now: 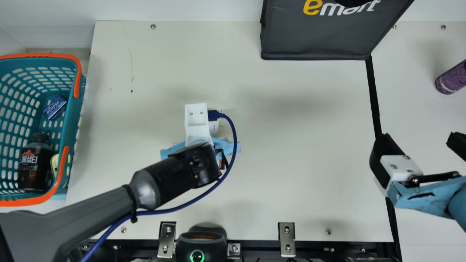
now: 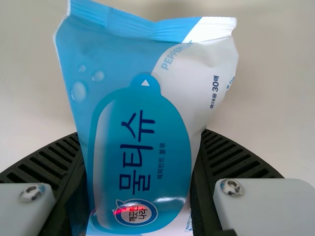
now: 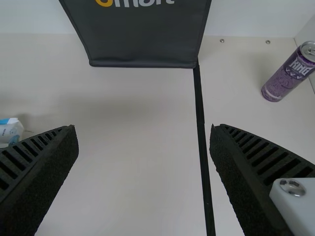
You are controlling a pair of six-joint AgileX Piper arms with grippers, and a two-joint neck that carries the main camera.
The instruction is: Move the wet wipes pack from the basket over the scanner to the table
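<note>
My left gripper (image 1: 198, 163) is over the table's left half, above the scanner (image 1: 202, 242) in the main view. Behind its white mount, part of the wet wipes pack (image 1: 214, 128) peeks out. In the left wrist view the blue-and-white pack (image 2: 142, 162) stands lengthwise in the left gripper (image 2: 140, 135), both ribbed fingers pressed to its sides and a red light spot low on its front. The pack's end (image 3: 12, 132) shows at the right wrist view's edge. The right gripper (image 1: 420, 143) is open and holds nothing; its fingers stand wide apart around the right gripper's gap (image 3: 143, 130).
A teal basket (image 1: 71, 120) with orange handles holds a dark bottle (image 1: 34, 163) and a small blue box (image 1: 55, 108) at the left. A black bag (image 1: 316, 40) stands at the back, a purple can (image 1: 451, 78) at the right. A blue cable (image 1: 233, 145) loops beside the left arm.
</note>
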